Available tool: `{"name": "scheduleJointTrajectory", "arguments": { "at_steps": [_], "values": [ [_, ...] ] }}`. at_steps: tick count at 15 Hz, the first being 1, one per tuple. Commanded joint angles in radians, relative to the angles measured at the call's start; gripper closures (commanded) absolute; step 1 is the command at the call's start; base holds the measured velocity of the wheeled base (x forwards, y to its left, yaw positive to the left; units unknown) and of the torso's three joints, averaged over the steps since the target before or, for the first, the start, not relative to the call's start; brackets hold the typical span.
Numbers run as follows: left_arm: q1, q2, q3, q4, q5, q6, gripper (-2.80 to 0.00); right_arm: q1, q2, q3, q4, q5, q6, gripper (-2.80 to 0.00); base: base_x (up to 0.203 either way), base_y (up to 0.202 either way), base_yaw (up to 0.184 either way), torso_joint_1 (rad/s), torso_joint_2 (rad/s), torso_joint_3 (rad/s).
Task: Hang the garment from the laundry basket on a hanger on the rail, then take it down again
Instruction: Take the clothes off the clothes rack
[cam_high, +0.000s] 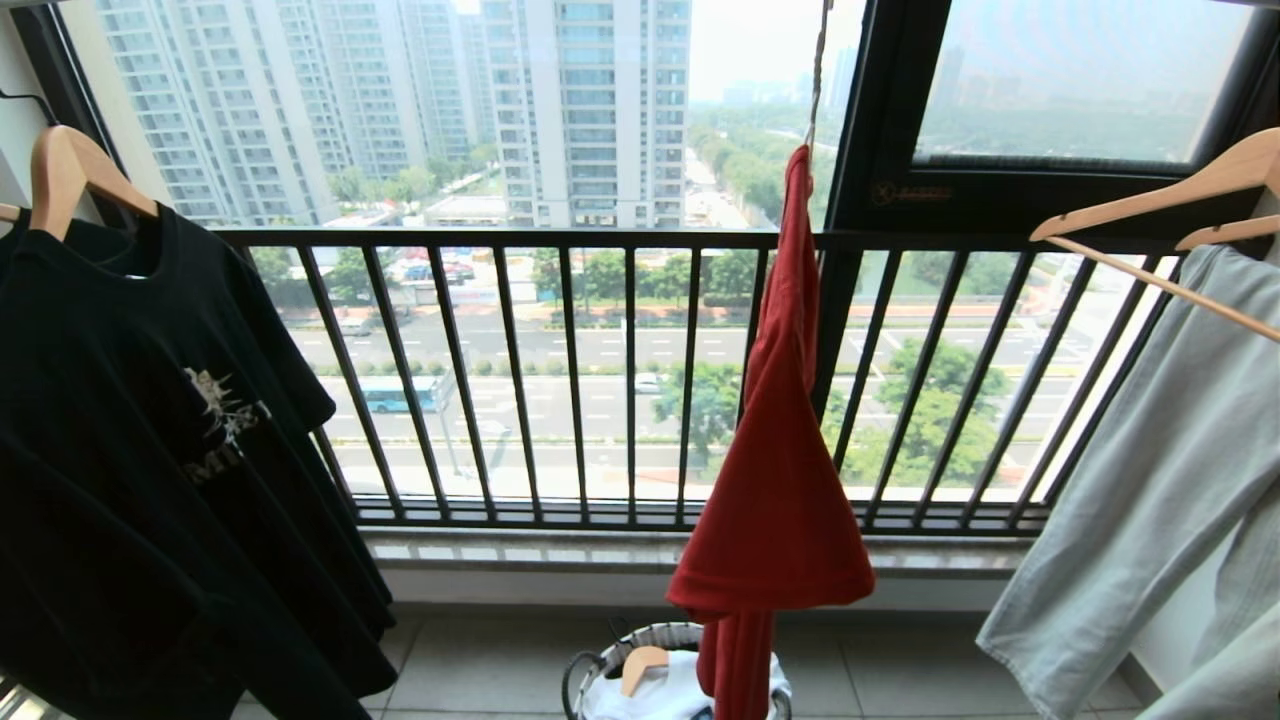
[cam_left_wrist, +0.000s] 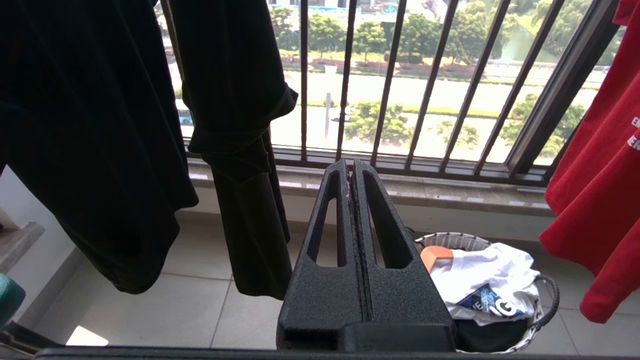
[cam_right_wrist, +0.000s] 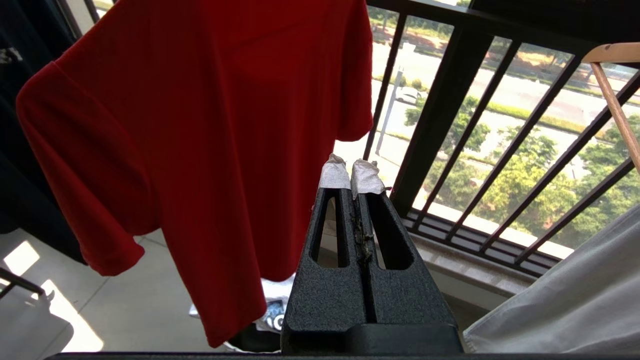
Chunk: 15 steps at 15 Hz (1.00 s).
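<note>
Red T-shirt (cam_high: 775, 500), head view: it hangs edge-on at the centre of the frame from a thin hanger neck (cam_high: 815, 80) that runs out at twelve o'clock; the rail itself is not visible. Its lower hem drops to the laundry basket (cam_high: 610, 660) at six o'clock, which holds white cloth and a wooden hanger piece. A black printed T-shirt (cam_high: 150, 450) on a wooden hanger (cam_high: 70, 170) fills nine o'clock; pale grey-green trousers (cam_high: 1150, 500) on another wooden hanger (cam_high: 1160, 205) fill three o'clock. The dark balcony railing (cam_high: 600, 380) stands behind all. Neither arm appears here.

Left wrist view: the left hand (cam_left_wrist: 353, 167) is shut tight and empty, aimed at the railing. The black shirt hangs at ten o'clock, the red shirt's edge with white lettering at three o'clock, the basket just beyond the hand at four o'clock.

Right wrist view: the right hand (cam_right_wrist: 351, 175), with taped fingertips (cam_right_wrist: 334, 175), is pressed shut and holds nothing; it points up toward the red shirt, whose sleeve and body spread from nine to twelve o'clock. The trousers lie at four o'clock.

Handling, as judged: the shirt is light, limp and likely to swing or slide off thin wire, so the hanger neck or a shoulder seam seems the safer hold. The trousers and railing crowd the right arm's approach.
</note>
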Motion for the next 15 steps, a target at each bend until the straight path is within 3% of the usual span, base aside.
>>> {"name": "scheduleJointTrajectory", "arguments": {
  "at_steps": [1, 5, 12, 15],
  "values": [
    [0.0, 0.002, 0.0, 0.0, 0.0, -0.002, 0.0, 0.079, 0.095, -0.068, 0.013, -0.001, -0.001, 0.0, 0.0, 0.0, 0.0, 0.0, 0.0, 0.0],
    [0.0, 0.002, 0.0, -0.002, 0.0, -0.001, 0.0, 0.233, 0.222, -0.2, 0.02, -0.056, -0.001, 0.0, 0.0, 0.0, 0.0, 0.0, 0.0, 0.0],
    [0.0, 0.002, 0.0, -0.002, 0.0, 0.0, 0.0, 0.51, 0.441, -0.388, 0.013, -0.385, 0.006, 0.0, 0.0, 0.0, 0.0, 0.0, 0.0, 0.0],
    [0.0, 0.002, 0.0, 0.0, 0.0, 0.0, 0.0, 0.589, 0.483, -0.44, 0.003, -0.439, 0.006, 0.0, 0.0, 0.0, 0.0, 0.0, 0.0, 0.0]
  ]
}}
